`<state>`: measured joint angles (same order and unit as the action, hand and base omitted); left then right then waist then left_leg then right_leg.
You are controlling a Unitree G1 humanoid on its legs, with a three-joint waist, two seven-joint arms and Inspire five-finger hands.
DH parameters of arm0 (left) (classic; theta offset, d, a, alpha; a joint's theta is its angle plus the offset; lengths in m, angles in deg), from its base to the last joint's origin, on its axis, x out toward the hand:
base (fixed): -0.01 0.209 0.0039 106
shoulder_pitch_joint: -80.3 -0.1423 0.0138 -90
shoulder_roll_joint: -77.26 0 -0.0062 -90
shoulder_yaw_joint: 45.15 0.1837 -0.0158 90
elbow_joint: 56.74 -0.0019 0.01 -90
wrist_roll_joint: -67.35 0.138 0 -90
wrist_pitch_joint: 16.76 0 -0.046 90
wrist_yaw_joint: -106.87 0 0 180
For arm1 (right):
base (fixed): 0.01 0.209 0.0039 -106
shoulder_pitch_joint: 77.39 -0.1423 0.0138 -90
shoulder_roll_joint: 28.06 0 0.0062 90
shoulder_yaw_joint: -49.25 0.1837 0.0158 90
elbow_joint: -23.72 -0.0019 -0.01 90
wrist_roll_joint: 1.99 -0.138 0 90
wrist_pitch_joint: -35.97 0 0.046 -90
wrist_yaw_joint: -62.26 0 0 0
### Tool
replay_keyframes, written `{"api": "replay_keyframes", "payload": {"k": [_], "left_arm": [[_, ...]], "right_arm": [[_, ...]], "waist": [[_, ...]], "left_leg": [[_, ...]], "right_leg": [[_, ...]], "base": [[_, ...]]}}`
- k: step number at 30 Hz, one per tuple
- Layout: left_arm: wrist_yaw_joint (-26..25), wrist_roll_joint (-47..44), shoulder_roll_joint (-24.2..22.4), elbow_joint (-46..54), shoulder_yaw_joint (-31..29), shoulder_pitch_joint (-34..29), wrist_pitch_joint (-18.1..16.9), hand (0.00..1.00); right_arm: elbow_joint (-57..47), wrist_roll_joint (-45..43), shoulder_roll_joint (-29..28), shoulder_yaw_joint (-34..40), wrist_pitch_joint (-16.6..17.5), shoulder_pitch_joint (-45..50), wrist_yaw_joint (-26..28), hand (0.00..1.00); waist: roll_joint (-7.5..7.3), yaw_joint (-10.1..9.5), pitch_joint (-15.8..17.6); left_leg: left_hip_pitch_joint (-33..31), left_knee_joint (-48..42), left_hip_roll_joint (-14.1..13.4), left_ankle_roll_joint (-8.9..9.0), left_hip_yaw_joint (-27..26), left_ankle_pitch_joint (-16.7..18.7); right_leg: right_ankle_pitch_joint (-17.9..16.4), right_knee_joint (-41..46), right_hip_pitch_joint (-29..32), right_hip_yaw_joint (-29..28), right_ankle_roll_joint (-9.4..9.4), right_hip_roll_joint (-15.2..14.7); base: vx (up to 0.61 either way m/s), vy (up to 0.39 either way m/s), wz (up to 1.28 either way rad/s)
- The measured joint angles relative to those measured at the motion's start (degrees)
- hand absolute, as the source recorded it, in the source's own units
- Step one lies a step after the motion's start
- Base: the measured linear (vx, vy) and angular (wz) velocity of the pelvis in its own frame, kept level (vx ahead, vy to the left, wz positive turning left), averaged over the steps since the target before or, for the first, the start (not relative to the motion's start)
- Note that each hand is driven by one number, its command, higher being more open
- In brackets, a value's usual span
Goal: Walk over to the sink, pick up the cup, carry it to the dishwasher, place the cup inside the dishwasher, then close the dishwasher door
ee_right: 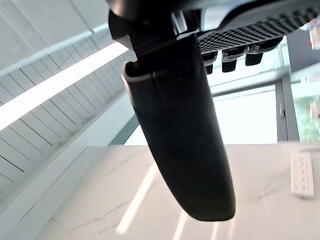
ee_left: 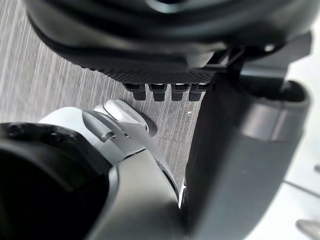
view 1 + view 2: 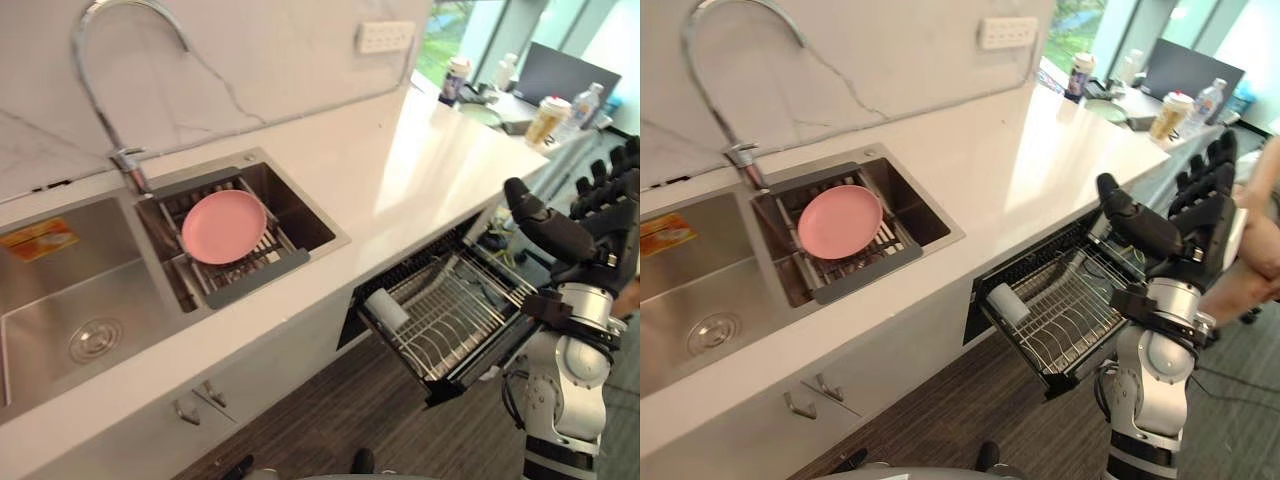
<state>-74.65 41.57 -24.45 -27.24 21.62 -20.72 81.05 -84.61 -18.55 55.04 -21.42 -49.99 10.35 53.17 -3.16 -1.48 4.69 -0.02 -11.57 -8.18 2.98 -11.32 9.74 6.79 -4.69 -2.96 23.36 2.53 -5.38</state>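
While the cup (image 3: 386, 309) lies in the dishwasher (image 3: 452, 325), right robot hand (image 3: 1192, 230) hovers splayed

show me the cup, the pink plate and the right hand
cup (image 3: 386, 309), left eye view, on its white side, where it lies.
pink plate (image 3: 224, 226), left eye view, on the middle of its face.
right hand (image 3: 1196, 232), right eye view, on the palm, below the straight fingers.

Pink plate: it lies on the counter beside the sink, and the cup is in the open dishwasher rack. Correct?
No. The left eye view shows the pink plate on the drain rack inside the sink, not on the counter. The cup is in the open dishwasher rack.
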Motion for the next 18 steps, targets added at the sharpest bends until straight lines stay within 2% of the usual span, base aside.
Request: {"api": "replay_keyframes", "payload": {"k": [1,3,4,6,9,14,16,18], "left_arm": [[-0.02,-0.02,0.0,-0.04,-0.02,-0.05,0.0,1.0],[-0.3,-0.09,0.01,0.09,-0.23,-0.11,-0.13,1.0],[-0.28,-0.03,-0.04,0.15,-0.11,-0.06,-0.04,1.0],[0.19,-0.05,-0.4,0.12,0.01,0.01,0.53,1.0],[1.08,-0.14,-0.92,-0.1,0.04,-0.04,0.72,1.0],[1.86,1.17,-1.04,-0.1,0.09,-0.55,0.16,1.0],[1.64,2.2,-1.29,-0.04,0.12,-0.99,-1.23,1.0],[0.76,2.33,-1.24,-0.05,1.13,-1.31,-2.24,1.0]], "right_arm": [[0.01,0.04,0.0,-0.02,0.0,0.13,-0.02,1.0],[0.85,0.44,0.1,0.37,-0.03,0.2,-0.6,1.0],[1.31,0.43,0.31,0.44,-0.05,0.2,-0.9,1.0],[3.11,0.47,0.56,-0.41,-0.69,0.2,-1.41,1.0],[4.45,1.04,0.69,-2.99,-1.18,0.18,-2.33,1.0],[8.81,1.35,2.64,-4.1,-1.53,0.03,-4.45,1.0],[9.98,2.51,2.62,-3.91,-1.53,0.03,-5.89,1.0],[11.5,2.73,2.59,-2.89,-1.52,0.33,-7.67,1.0]], "waist": [[0.1,0.12,0.05],[0.73,0.97,0.37],[1.11,1.06,0.49],[1.42,0.66,0.8],[1.77,0.43,1.08],[1.84,-0.63,1.03],[1.92,-0.68,0.97],[1.87,-0.59,1.0]], "left_leg": [[0.01,-0.51,-1.03,0.0,-2.38,-0.01],[-0.03,-2.61,-4.36,-0.15,-10.52,-0.32],[-0.04,-3.0,-4.79,0.27,-11.68,-1.03],[-0.05,-3.04,-3.46,1.07,-11.39,-1.46],[0.66,-2.13,-0.89,0.33,-11.07,-1.46],[1.76,-0.32,1.56,-0.21,-9.64,-1.48],[1.58,0.58,2.62,-0.62,-8.63,-1.28],[1.67,1.76,4.92,-2.02,-5.6,-0.33]], "right_leg": [[-0.2,0.17,-0.31,0.91,0.14,-0.24],[-1.18,1.32,-1.51,4.86,0.95,-1.68],[-1.35,1.65,-1.78,5.66,1.19,-2.02],[-1.4,2.0,-2.11,6.1,1.96,-3.17],[-1.34,1.65,-2.1,3.73,2.3,-4.64],[-0.89,0.98,-2.04,2.93,3.12,-6.09],[-1.57,2.33,-1.19,3.09,4.06,-7.08],[-4.68,9.31,1.21,3.44,6.06,-10.16]], "base": [[-0.02,0.072,0.87],[0.0,0.132,0.9],[0.01,0.187,0.68],[0.0,0.188,0.3],[0.01,0.167,0.04],[0.04,0.088,-0.05],[0.04,0.066,0.07],[0.05,0.114,0.25]]}}
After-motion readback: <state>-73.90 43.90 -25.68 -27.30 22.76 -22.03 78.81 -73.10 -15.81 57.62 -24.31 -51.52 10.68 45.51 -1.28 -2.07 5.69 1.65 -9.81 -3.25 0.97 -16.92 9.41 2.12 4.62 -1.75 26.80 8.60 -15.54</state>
